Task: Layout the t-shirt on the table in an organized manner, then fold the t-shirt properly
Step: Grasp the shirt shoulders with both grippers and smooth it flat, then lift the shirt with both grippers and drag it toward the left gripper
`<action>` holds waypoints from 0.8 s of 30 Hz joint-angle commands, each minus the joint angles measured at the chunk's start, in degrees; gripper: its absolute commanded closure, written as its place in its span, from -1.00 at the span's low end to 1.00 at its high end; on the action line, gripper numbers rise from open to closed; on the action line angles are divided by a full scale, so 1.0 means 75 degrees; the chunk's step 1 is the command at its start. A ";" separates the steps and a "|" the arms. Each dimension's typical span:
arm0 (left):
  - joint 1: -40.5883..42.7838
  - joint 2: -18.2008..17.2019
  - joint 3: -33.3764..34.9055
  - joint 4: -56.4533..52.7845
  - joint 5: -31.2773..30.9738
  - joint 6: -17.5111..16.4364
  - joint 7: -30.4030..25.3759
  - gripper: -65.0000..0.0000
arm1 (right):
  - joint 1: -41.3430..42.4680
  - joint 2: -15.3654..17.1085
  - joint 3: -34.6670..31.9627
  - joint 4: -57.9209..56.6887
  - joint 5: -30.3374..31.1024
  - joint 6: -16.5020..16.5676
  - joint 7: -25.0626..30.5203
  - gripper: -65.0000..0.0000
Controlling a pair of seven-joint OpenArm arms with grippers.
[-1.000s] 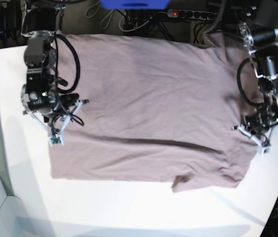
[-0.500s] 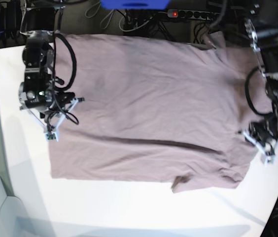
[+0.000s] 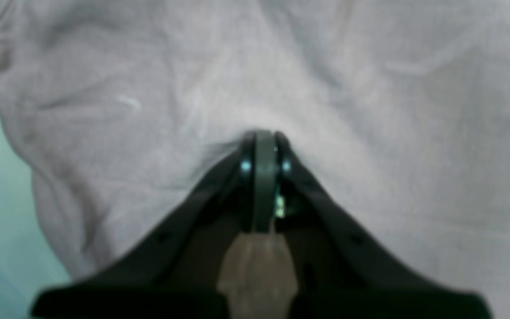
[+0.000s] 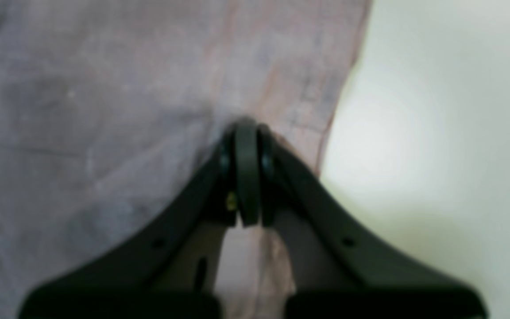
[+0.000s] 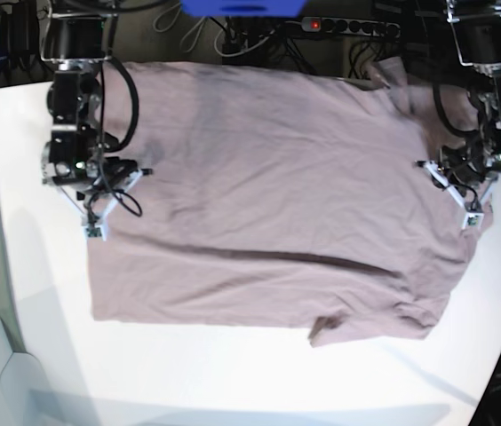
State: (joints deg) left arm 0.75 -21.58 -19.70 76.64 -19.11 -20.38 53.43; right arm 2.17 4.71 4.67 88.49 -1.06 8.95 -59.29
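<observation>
So from left to right: right gripper (image 5: 99, 191) has its jaws pinched on the t-shirt (image 5: 268, 195) side edge, left gripper (image 5: 453, 182) pinches cloth near the opposite edge. Shirt's spread on the table (image 5: 233, 373), probably held taut to smooth wrinkles before folding.

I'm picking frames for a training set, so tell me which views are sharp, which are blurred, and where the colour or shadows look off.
Base view: sharp, evenly lit; the table below the t-shirt is blown out to white.
Left wrist view: soft focus throughout, cloth washed greyish, table tinted teal; left gripper dark, jaws shut.
Right wrist view: equally blurred, table glaring pale yellow-green; right gripper a dark silhouette.
</observation>
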 commanded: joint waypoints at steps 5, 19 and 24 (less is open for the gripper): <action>-0.0739 -0.0117 0.0148 -0.1633 0.0023 -0.0031 -0.0695 1.00 | -0.0108 -0.0294 -0.0030 0.0128 0.0147 0.0032 -0.0036 1.00; -0.3576 -0.0316 0.2012 -0.4528 0.0023 0.0027 -0.2265 1.00 | -0.0952 -0.1161 -0.1648 0.0175 0.0147 0.0032 -0.0072 1.00; -0.4244 -0.0293 0.1953 -0.4704 0.0023 0.0039 -0.2265 1.00 | -0.1116 -0.1654 -0.2691 0.0292 0.0147 0.0032 -0.0072 1.00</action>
State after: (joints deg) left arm -29.10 -22.76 -4.73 40.38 -18.63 -19.97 37.34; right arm -5.37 -7.51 -15.40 90.87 -0.45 8.67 -56.47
